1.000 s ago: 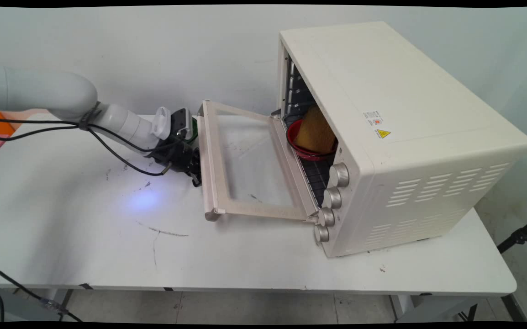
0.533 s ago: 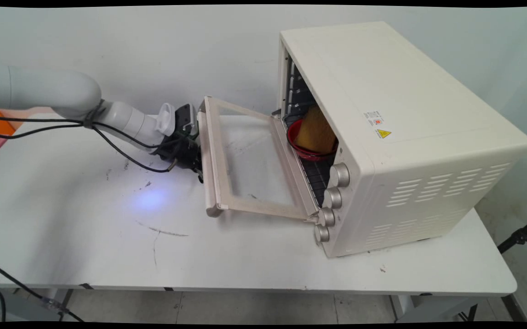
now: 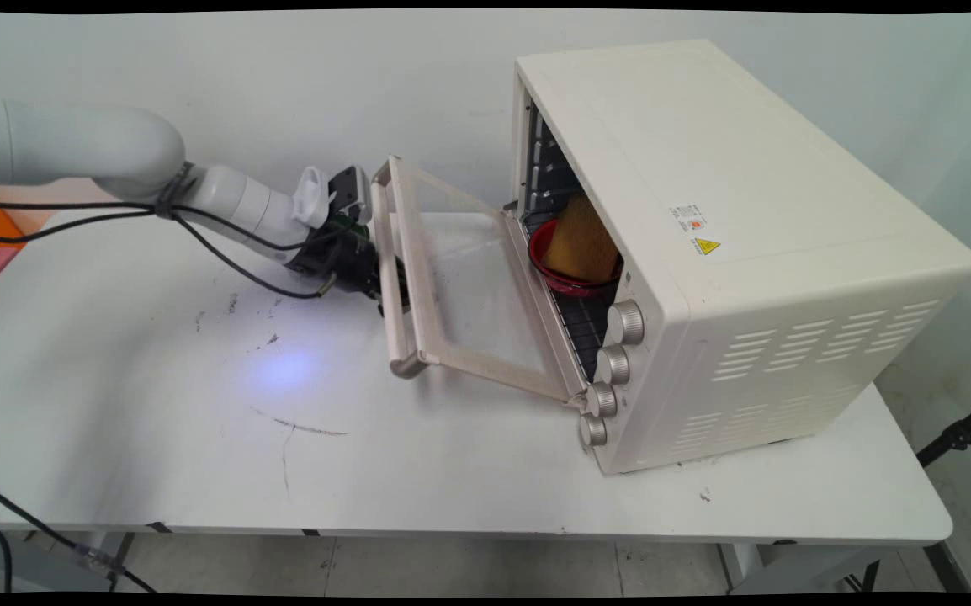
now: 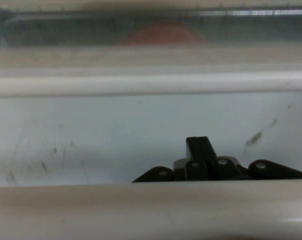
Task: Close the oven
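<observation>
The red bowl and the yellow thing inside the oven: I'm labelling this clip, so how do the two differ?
The red bowl is low and round, rim up, resting on the wire rack; the yellow thing is taller, blocky and rough-looking, and stands in the bowl, rising well above its rim. The bowl is glossy red, the yellow thing dull mustard. Both sit inside the cream oven, behind its half-open door, where the tool is.
</observation>
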`<state>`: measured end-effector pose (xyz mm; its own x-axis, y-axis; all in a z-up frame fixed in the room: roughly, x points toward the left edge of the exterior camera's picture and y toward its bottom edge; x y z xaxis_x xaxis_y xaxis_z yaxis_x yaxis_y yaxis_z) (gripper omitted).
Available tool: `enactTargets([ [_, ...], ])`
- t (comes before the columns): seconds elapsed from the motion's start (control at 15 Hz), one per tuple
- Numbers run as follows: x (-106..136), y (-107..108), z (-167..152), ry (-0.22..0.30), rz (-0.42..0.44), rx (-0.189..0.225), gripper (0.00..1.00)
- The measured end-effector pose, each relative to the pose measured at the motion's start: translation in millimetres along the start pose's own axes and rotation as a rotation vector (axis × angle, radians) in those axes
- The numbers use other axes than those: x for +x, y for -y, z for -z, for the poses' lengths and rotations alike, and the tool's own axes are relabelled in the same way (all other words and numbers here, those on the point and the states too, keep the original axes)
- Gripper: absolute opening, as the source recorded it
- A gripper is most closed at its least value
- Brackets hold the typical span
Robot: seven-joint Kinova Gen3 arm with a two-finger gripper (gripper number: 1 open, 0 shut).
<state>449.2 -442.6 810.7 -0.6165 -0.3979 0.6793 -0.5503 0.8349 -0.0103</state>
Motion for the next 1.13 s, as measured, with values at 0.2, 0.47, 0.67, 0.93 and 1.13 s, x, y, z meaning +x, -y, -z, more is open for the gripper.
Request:
enactTargets([
  [0.2,18.4,-0.7,4.3,-0.031,-0.002,-0.002,0.0],
  [0.47,45.5,-2.2,11.4,-0.078,-0.005,-0.007,0.0],
  [0.67,66.0,-3.5,16.8,-0.113,-0.006,-0.011,0.0],
  [0.93,88.3,-4.7,23.6,-0.151,-0.01,-0.015,0.0],
  [1.13,105.9,-4.7,30.5,-0.182,-0.016,-0.017,0.0],
])
